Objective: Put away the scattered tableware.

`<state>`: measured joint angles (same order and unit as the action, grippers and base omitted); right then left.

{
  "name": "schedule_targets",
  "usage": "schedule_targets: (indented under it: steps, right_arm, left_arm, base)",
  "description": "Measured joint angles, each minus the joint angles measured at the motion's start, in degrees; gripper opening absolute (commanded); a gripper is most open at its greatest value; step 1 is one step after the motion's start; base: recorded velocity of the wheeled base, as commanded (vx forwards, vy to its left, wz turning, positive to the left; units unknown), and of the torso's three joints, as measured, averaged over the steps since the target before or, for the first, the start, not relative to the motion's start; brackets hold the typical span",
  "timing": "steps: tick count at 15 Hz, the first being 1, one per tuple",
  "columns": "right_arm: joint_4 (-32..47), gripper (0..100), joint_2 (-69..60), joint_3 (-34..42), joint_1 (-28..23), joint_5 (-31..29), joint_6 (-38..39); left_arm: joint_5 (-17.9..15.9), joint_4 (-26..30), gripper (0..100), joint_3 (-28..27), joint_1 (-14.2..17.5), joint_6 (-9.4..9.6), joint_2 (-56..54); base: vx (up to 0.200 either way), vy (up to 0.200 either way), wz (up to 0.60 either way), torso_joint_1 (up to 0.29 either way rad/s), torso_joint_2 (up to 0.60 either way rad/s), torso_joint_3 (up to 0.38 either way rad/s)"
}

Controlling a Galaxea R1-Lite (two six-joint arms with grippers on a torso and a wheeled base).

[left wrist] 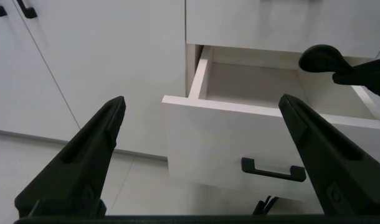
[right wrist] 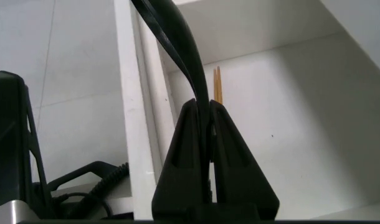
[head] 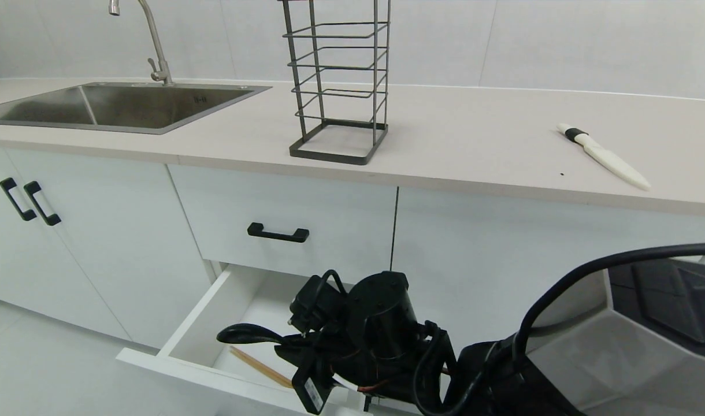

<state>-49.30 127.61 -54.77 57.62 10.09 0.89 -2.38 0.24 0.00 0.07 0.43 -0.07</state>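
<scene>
I am holding a black spoon [head: 237, 334] in my right pincer [head: 304, 348], clamped on its handle, above the open drawer [head: 179, 329], where chopsticks [head: 260, 367] are already lying. My left pincer [left wrist: 202, 102] is hanging apart near the drawer front. A white knife [head: 604, 156] is lying far right on the desk [head: 474, 133]. I am judging the spoon and knife not yet stowed.

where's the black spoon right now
The spoon is held by the right gripper, low in the head view's middle, over the open drawer, bowl toward the robot's left; the chopsticks lie in the drawer beneath it.
</scene>
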Motion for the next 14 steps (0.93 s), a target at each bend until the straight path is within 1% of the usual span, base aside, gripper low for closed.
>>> schedule_targets:
  steps: [6,11,14]
  right_arm:
    - [0.0,0,1.7,-1.7,-2.3,0.0,0.0]
    - [1.9,0,9.7,-11.7,-3.7,-0.3,-0.2]
    - [3.0,0,14.2,-16.0,-3.8,-0.4,-0.3]
  left_arm:
    - [0.0,0.0,100,0.0,0.0,0.01,0.0]
    - [0.0,0.0,100,0.0,0.0,0.01,0.0]
    - [0.0,0.0,100,0.0,0.0,0.01,0.0]
  base:
    - [0.000,0.000,0.00,0.000,0.00,0.000]
    - [0.000,0.000,0.00,0.000,0.00,0.000]
    - [0.000,0.000,0.00,0.000,0.00,0.000]
